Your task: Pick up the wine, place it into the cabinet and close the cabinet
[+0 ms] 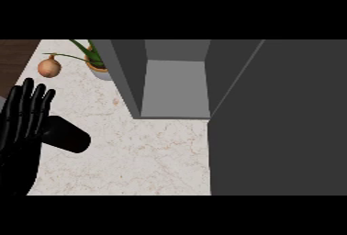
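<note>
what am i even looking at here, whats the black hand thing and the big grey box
This is one picture, taken as if from a humanoid robot's head, looking steeply down at a marble kitchen counter. The black shape at the left is the robot's left hand, open with fingers straight, holding nothing. Its right hand does not show.

The grey box is a cabinet standing on the counter; you see into its bare inside. The large dark grey panel at the right looks like its open door.

Beside the hand stands a dark object, probably the wine bottle seen from above, partly hidden by the hand. At the far left corner sit an onion and a potted plant.
</note>
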Motion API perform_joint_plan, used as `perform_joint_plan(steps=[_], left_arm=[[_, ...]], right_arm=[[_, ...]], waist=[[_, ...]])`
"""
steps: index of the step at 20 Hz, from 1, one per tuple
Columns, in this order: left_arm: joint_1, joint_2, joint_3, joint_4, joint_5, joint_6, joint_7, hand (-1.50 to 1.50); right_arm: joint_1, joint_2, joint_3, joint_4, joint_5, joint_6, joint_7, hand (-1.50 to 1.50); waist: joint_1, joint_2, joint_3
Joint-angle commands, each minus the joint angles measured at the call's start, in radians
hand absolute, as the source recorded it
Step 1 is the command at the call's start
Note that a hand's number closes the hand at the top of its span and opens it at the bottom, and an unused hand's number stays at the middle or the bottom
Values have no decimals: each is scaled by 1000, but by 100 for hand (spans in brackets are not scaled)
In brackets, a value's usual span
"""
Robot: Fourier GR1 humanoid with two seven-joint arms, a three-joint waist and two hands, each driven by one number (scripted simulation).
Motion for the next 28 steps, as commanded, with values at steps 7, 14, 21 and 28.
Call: perform_joint_plan(steps=[7, 14, 21, 28], left_arm=[[28, 7, 155, 157, 474, -167, 75, -150], [-19, 183, 364, 46, 823, -153, 353, -150], [-19, 267, 487, -22, 985, -64, 504, -150], [5, 311, 575, -138, 1088, 27, 607, -150]], right_arm=[[119, -21, 153, -86, -149, 174, 89, -150], [216, -85, 157, -361, -301, 187, 312, -150], [255, -110, 118, -500, -375, 167, 412, -150], [322, -85, 200, -570, -337, 148, 427, -150]], waist=[[13, -11, 62], [14, -17, 65], [10, -13, 65], [8, -16, 65]])
